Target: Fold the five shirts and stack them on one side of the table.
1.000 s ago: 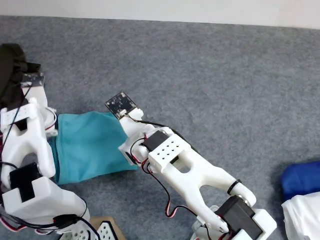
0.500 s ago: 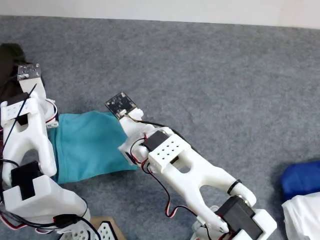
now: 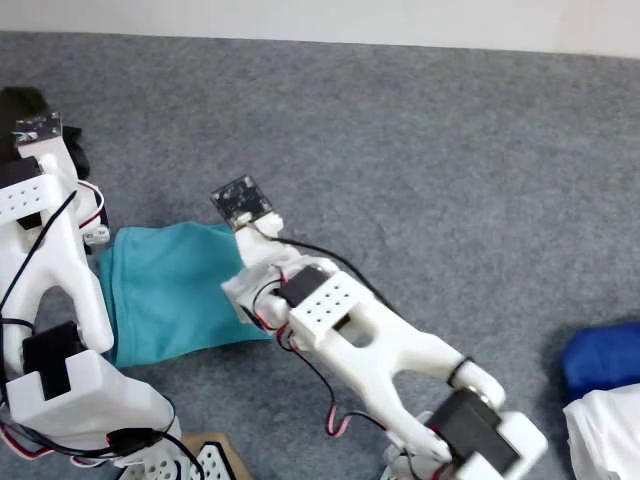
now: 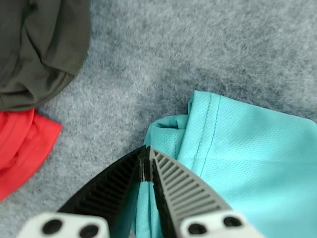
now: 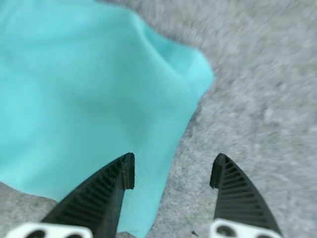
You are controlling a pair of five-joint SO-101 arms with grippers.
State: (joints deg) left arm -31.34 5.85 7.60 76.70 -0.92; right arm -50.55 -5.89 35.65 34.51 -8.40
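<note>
A grey, felt-like table top (image 3: 450, 150) with a coarse, fuzzy nap filled the high view, with a pale strip of wall along the top edge. In the left-centre of the frame lay the teal shirt (image 3: 170, 290), a thin mesh knit with a stitched hem, spread mostly flat in a rough rectangle.

The left gripper (image 4: 147, 163) had its ribbed black jaws pressed together above a rumpled fold at the teal shirt's (image 4: 247, 163) edge. The right gripper (image 5: 173, 158) hung with its jaws wide apart over the shirt's (image 5: 74, 84) other border, one finger above cloth and one above bare felt.

The white plastic left arm (image 3: 50, 270) covered the shirt's left side, and the right arm (image 3: 360, 340), trailing red and black wires, crossed its lower right corner. A crumpled dark shirt (image 4: 39, 44) and a smooth red shirt (image 4: 20, 144) lay touching near the left gripper, apart from the teal one. A blue shirt (image 3: 600, 355) and a white shirt (image 3: 605, 430) sat bunched at the lower right edge.
</note>
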